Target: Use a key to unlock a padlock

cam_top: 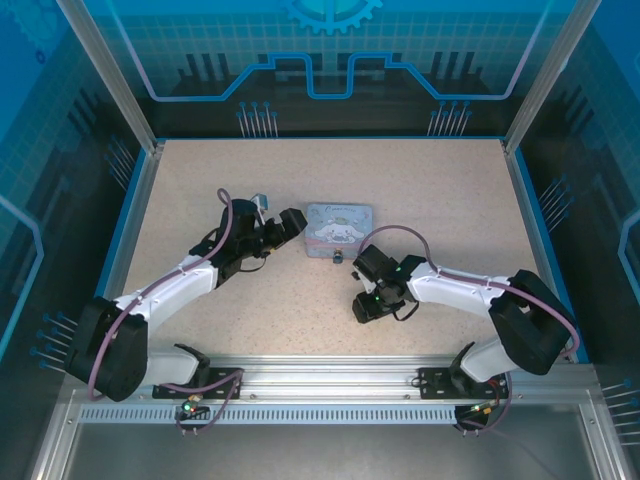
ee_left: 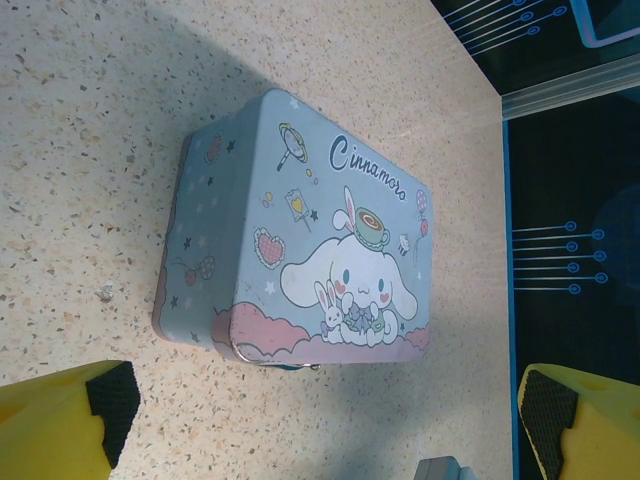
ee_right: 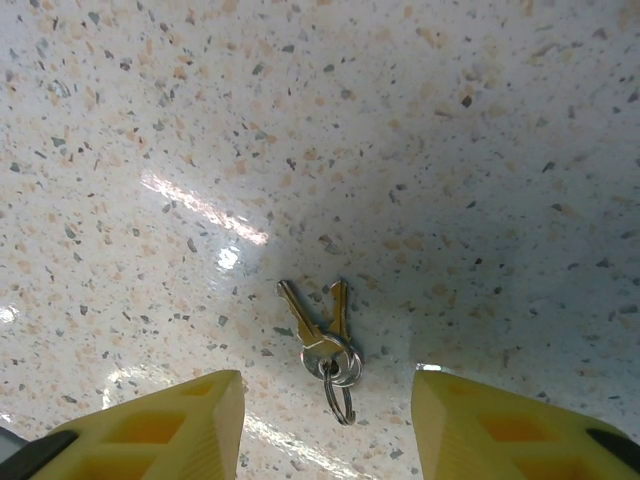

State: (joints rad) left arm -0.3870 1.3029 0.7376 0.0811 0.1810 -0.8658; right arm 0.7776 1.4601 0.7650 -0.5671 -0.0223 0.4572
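Note:
Two small brass keys [ee_right: 318, 325] on linked rings lie flat on the speckled tabletop. My right gripper [ee_right: 325, 440] hangs open just above them, one yellow finger [ee_right: 165, 430] on each side of the ring. From above, the right gripper [cam_top: 364, 306] points down at the table in front of the tin. A tiny dark padlock [cam_top: 338, 258] sits at the tin's near edge. My left gripper [ee_left: 325, 435] is open, its black pads [ee_left: 110, 400] wide apart, short of the tin and touching nothing. From above, the left gripper [cam_top: 291, 224] is beside the tin's left end.
The pastel-blue cartoon-print tin [ee_left: 300, 240] lies shut on the table, a small metal latch [ee_left: 300, 367] on its near side; the tin [cam_top: 338, 230] is mid-table. A pale grey-blue corner [ee_left: 445, 468] shows at the frame's bottom; I cannot tell what it is.

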